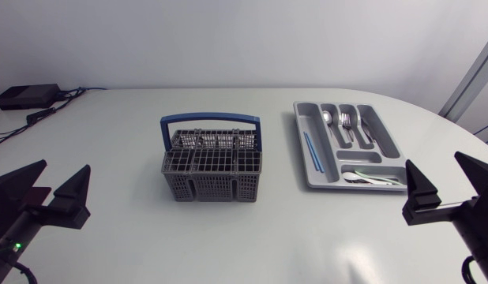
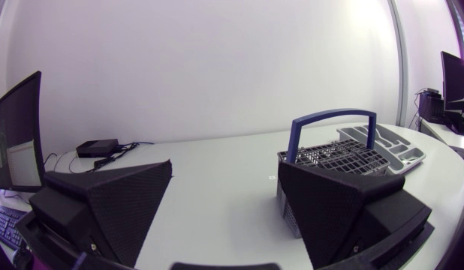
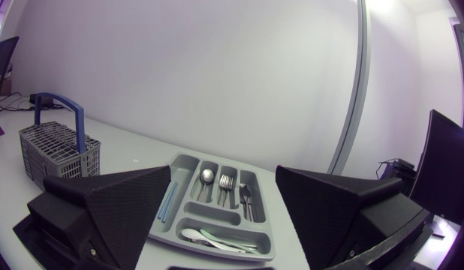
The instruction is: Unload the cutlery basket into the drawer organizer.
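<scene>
black wedge fingers of the left gripper [image 1: 50, 191] stand wide apart at the table's near left corner, with nothing between them. that arm sits well back from the work. a small black box [image 1: 27, 96] with cables lies at the far left edge.

toward the middle stands the grey cutlery basket [image 1: 211, 170], upright, its blue handle [image 1: 210, 120] arched over the top. through the grid lids and the open cells i can make out no cutlery from above, and the left wrist view shows none poking up either. part of the inside is hidden by the lids, so i judge it empty rather than know it.

right of the basket, well apart from it, lies the grey drawer organizer [image 1: 326, 158]. its long left slot holds thin blue sticks [image 1: 311, 152]. the three slots beside that hold a spoon [image 1: 328, 120], a fork [image 1: 346, 122] and a knife [image 1: 364, 126]. the crosswise compartment at the near end holds pale pieces [image 1: 370, 178] that i cannot name.

at the near right corner the right gripper [image 1: 449, 188] is also spread wide and carries nothing, well short of the organizer.

by this lay of things the unloading looks finished or all but finished. what is left, at most, is a check of the basket's covered cells.
</scene>
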You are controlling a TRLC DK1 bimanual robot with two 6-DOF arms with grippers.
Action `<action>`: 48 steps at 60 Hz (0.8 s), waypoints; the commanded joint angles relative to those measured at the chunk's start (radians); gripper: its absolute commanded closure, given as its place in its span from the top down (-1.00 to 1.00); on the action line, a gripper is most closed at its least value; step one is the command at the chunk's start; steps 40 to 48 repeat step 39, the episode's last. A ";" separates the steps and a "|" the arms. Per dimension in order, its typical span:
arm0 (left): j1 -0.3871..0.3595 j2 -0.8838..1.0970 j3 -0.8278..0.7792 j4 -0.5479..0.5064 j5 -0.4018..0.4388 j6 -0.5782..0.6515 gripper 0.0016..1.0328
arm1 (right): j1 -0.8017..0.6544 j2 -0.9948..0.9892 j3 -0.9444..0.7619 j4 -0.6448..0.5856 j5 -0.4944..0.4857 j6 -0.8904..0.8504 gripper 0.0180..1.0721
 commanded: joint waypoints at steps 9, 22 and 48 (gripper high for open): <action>-0.004 -0.072 -0.099 0.051 -0.018 -0.071 0.92 | 0.075 -0.070 -0.078 -0.029 0.072 0.146 0.91; -0.006 -0.121 -0.159 0.079 -0.028 -0.103 0.92 | 0.128 -0.119 -0.120 -0.042 0.124 0.225 0.91; -0.006 -0.121 -0.159 0.079 -0.028 -0.103 0.92 | 0.128 -0.119 -0.120 -0.042 0.124 0.225 0.91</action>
